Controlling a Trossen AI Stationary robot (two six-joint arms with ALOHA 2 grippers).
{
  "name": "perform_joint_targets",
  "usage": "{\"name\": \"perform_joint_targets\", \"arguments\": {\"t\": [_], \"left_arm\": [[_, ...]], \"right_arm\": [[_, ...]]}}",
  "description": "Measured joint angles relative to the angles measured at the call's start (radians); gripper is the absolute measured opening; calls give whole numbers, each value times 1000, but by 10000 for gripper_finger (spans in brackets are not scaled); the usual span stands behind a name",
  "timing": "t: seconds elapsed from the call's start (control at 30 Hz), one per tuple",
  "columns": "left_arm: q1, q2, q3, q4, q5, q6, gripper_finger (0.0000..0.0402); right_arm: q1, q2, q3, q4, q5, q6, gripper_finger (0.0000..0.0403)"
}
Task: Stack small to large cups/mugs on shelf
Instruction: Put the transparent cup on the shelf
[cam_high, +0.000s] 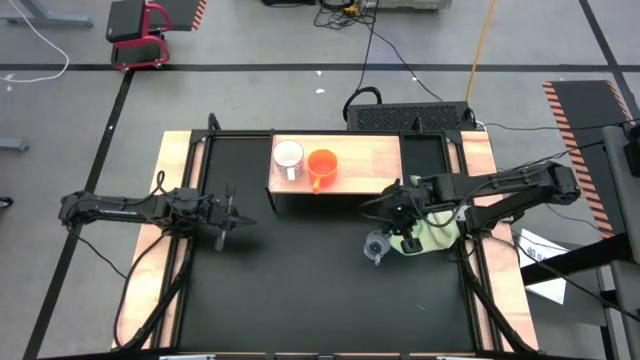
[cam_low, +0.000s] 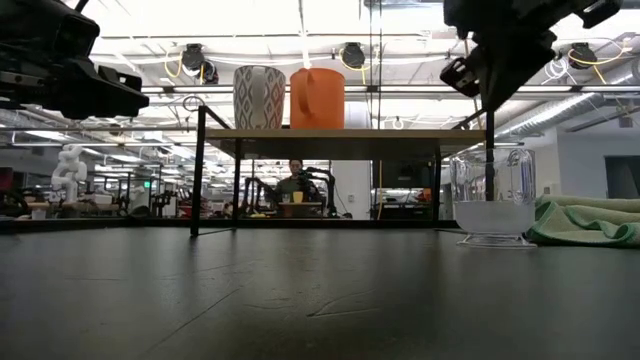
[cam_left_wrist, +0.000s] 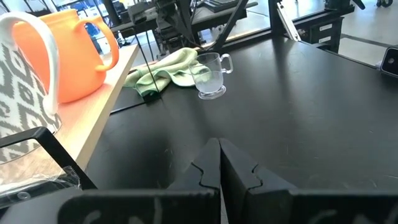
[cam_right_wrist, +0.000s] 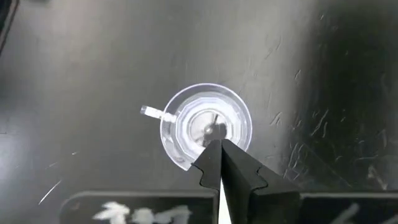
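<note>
The white mug (cam_high: 288, 157) and the orange mug (cam_high: 321, 166) stand side by side on the shelf (cam_high: 370, 160) at the back edge of the table (cam_high: 300, 290). The glass cup (cam_high: 377, 246) stands upright on the table near its right edge, beside the green cloth (cam_high: 436, 231). The right gripper (cam_right_wrist: 220, 144) hangs right above the cup, jaws together. The left gripper (cam_left_wrist: 219, 149) hangs by the left edge, jaws together, holding nothing.

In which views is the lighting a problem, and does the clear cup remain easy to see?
Low view: bright ceiling lights behind leave the arms as dark shapes; the glass cup shows clearly against them. High view: even light, but the cup is faint on the black table. Right wrist view: its rim glints white.
</note>
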Motion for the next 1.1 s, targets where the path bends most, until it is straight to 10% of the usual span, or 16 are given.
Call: {"name": "perform_joint_targets", "arguments": {"t": [0.6,1.1], "left_arm": [[0,0,0,-14,-1,2,1],[0,0,0,-14,-1,7,1]], "right_arm": [[0,79,8,15,0,20,4],[-34,85,8,14,0,62,108]]}}
